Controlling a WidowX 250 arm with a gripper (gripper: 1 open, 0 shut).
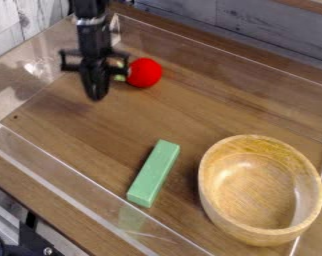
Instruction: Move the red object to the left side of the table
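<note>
The red object [146,71], a small round toy fruit, rests on the table [204,115] near its far left. My black gripper [96,92] hangs just to the left of it, pointing down, its tips close to the wood. The fingers look spread apart, with a small green item near the right one. The side of the red object that faces the gripper is partly covered by the gripper's body, and I cannot tell whether they touch.
A green rectangular block [153,172] lies near the front middle. A wooden bowl [261,188] stands at the front right. Low clear acrylic walls [50,190] edge the tabletop.
</note>
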